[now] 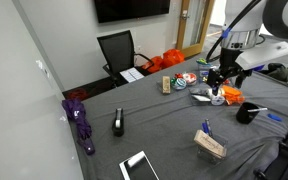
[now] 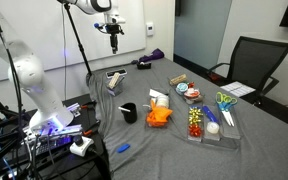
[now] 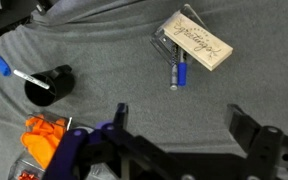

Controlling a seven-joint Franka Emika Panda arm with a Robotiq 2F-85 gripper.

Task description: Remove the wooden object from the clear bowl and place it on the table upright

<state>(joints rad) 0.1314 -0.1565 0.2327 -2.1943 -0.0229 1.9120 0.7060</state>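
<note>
Tan wood block (image 3: 196, 40) leaning in the clear bowl (image 3: 162, 45), not yet lifted. Bowl on the grey desk (image 3: 104, 50).

Wrist view: block at roughly 12–1 o'clock from the tool (image 3: 177, 112), well apart, long axis running 10-to-4. Tool fingers spread wide at 9 and 3, nothing between them.

Closing line skewed off the block's short side. Probably needs a wrist twist before descent, to pinch across the width rather than along the length.

Blue pen (image 3: 179, 73) just at 6 o'clock of the bowl, between tool and block. Risk of clipping it on the way in.

Black cup (image 3: 49, 85) far off at 9–10 o'clock, no concern.

Single arm, so no choice of side.
</note>
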